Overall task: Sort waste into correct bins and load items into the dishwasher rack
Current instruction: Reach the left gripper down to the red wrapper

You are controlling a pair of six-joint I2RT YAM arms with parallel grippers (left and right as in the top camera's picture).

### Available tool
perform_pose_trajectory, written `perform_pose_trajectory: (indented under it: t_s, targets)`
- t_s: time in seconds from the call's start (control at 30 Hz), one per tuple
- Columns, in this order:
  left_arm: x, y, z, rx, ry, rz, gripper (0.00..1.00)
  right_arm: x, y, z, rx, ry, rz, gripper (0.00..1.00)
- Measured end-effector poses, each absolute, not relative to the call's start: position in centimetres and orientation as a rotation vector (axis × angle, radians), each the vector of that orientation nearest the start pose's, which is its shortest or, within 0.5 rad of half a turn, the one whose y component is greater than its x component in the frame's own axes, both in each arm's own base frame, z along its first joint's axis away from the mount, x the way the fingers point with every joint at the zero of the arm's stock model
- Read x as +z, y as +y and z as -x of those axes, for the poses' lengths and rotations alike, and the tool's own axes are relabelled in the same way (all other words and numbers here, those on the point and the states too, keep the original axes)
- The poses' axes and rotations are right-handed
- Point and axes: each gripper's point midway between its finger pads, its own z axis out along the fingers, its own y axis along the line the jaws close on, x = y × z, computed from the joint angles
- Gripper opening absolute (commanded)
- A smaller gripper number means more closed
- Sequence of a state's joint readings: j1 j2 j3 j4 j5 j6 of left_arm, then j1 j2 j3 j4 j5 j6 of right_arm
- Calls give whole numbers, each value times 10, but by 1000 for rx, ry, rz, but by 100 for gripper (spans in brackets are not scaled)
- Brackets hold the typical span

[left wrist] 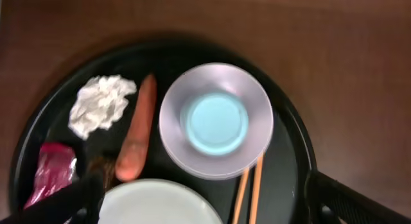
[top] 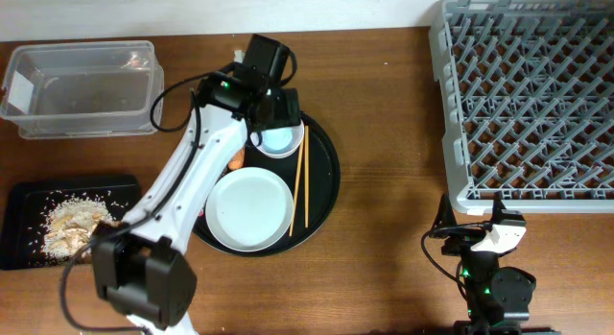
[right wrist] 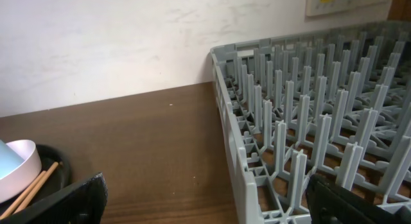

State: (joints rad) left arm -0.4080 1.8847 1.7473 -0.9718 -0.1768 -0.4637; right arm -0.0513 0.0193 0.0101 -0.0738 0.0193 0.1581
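Overhead, a brown wooden bench (top: 384, 181) runs up to a pale wall (top: 192, 9). The grey dishwasher rack (top: 528, 95) sits at 2 o'clock, the clear box (top: 82, 85) at 10, and the flat black tray (top: 24, 205) with rice scraps (top: 72, 223) at 8. Over the central round tray (top: 329, 172), the left pincer (left wrist: 202, 189) hangs open above the blue cup (left wrist: 217, 123), which is nested in the bowl (left wrist: 257, 102). The right pincer (right wrist: 205, 192), open too, sits at 5.

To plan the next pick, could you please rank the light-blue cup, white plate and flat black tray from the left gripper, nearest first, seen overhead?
1. light-blue cup, right beside the left gripper.
2. white plate, lower in the view.
3. flat black tray, far left.
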Motion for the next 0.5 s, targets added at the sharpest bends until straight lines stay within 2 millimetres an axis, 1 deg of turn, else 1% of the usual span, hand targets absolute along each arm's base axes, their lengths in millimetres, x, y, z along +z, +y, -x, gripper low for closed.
perform_pose_trajectory:
  t_s: [0.03,0.13,0.2,0.4,0.5]
  targets:
    - [164,-156,-440,-45,2653,132,99,156,-16,-246,65,1644,-187,98]
    - [140,-159,-447,-25,2685,130,99,156,-16,-246,66,1644,-188,98]
    - [130,-160,-451,-19,2694,129,99,156,-16,-246,65,1644,-187,98]
    - [130,-161,-453,-25,2684,130,99,156,-16,-246,66,1644,-188,98]
    - [142,-158,-451,-18,2663,136,98,156,-16,-246,65,1644,-187,98]
